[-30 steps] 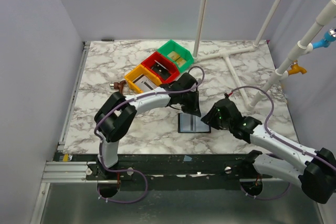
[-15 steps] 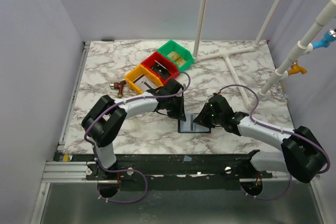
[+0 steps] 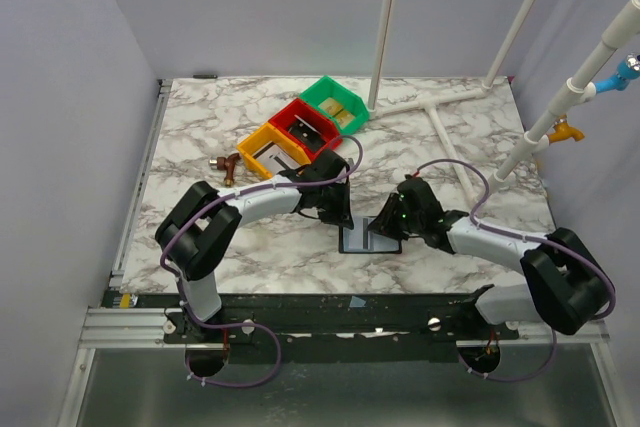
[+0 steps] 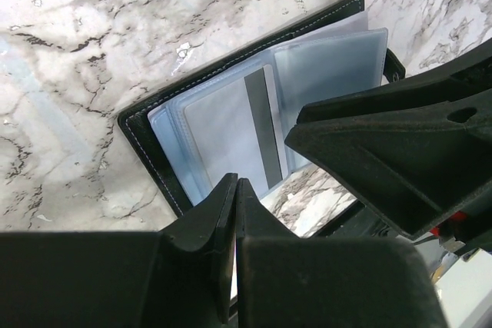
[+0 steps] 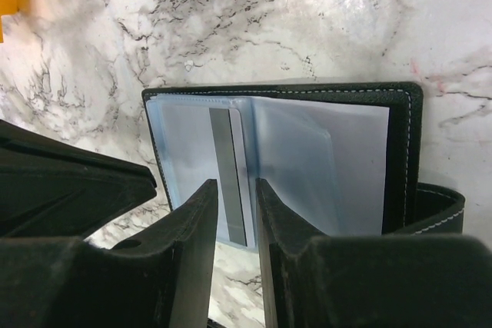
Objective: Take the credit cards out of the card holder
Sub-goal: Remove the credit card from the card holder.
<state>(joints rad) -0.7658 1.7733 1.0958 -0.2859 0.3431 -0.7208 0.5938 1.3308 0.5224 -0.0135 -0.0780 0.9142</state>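
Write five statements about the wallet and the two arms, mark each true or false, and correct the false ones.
1. The card holder lies open on the table. True.
2. On the left gripper the jaws are spread wide. False: they are shut together.
3. A card with a dark stripe sits in a clear sleeve. True.
4. The card holder sits inside the red bin. False: it lies flat on the marble table.
5. On the right gripper the jaws stand slightly apart, poised over the striped card. True.
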